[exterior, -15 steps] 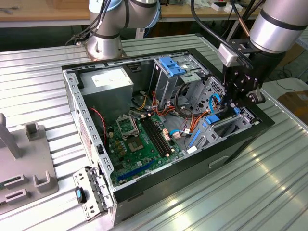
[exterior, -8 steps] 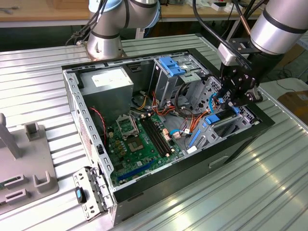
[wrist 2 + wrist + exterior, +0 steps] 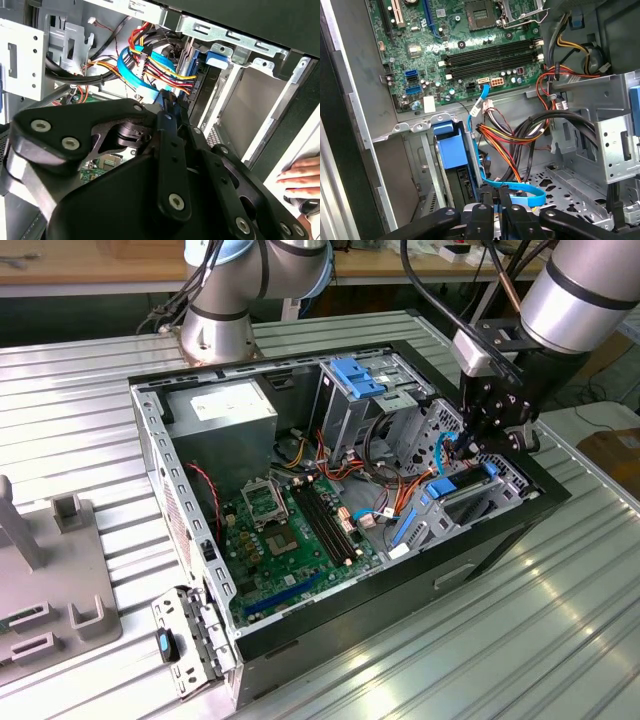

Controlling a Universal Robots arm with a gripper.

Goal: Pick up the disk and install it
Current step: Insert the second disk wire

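The disk [image 3: 462, 493] stands on edge in the drive bay at the case's front corner, on the exterior view's right, with its blue rail frame along it. In the first wrist view the disk [image 3: 465, 186] shows as a dark narrow edge below a blue plastic tab [image 3: 451, 147]. My gripper [image 3: 468, 450] is inside the case just beside that bay. Its black fingers are shut together in both wrist views, gripper [image 3: 498, 209] and gripper [image 3: 167, 106]. Their tips rest at the flat blue cable [image 3: 520, 196] where it reaches the disk. Whether the cable is pinched stays hidden.
The open computer case [image 3: 150, 455] lies on a ribbed metal table [image 3: 560, 640]. Inside are the motherboard [image 3: 290, 540], the grey power supply box [image 3: 220, 420], a drive cage with a blue top [image 3: 355, 380] and bundled wires [image 3: 510, 135]. A person's hand [image 3: 302, 175] rests outside the case.
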